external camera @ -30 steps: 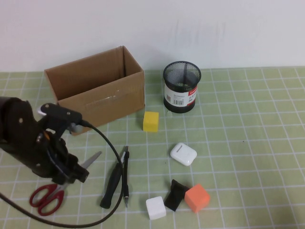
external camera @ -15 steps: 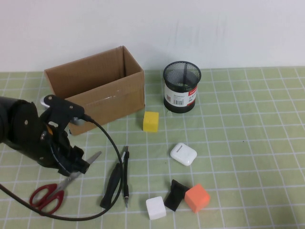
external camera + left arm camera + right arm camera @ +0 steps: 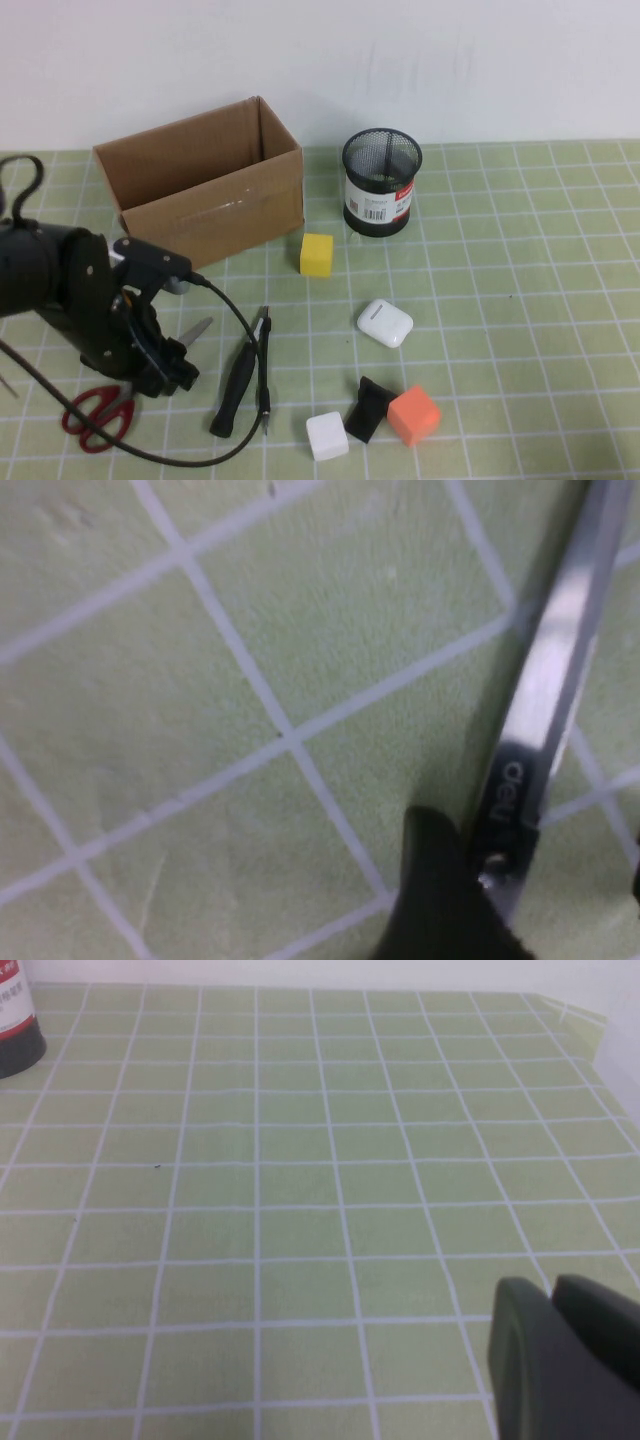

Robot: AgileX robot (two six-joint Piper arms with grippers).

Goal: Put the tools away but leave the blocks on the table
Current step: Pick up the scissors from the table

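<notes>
The red-handled scissors [image 3: 97,414] lie on the table [image 3: 500,300] at the front left, their steel blade [image 3: 545,700] close up in the left wrist view. My left gripper [image 3: 168,374] is low over the scissors' pivot and open [image 3: 535,880], one black finger [image 3: 430,890] against the blade's side. The black-handled screwdriver [image 3: 235,385] and the thin black rod [image 3: 264,368] lie side by side to its right. The yellow block [image 3: 317,254], white block [image 3: 327,436] and orange block [image 3: 414,415] rest on the table. My right gripper [image 3: 550,1305] is shut, empty and out of the high view.
An open cardboard box [image 3: 200,185] stands at the back left and a black mesh cup [image 3: 381,182] at the back middle. A white rounded case [image 3: 385,322] lies mid-table. A small black object [image 3: 366,408] sits between the white and orange blocks.
My left arm drew back a little, then came down toward the front over the scissors' pivot. The scissors and the other things stay where they were.
</notes>
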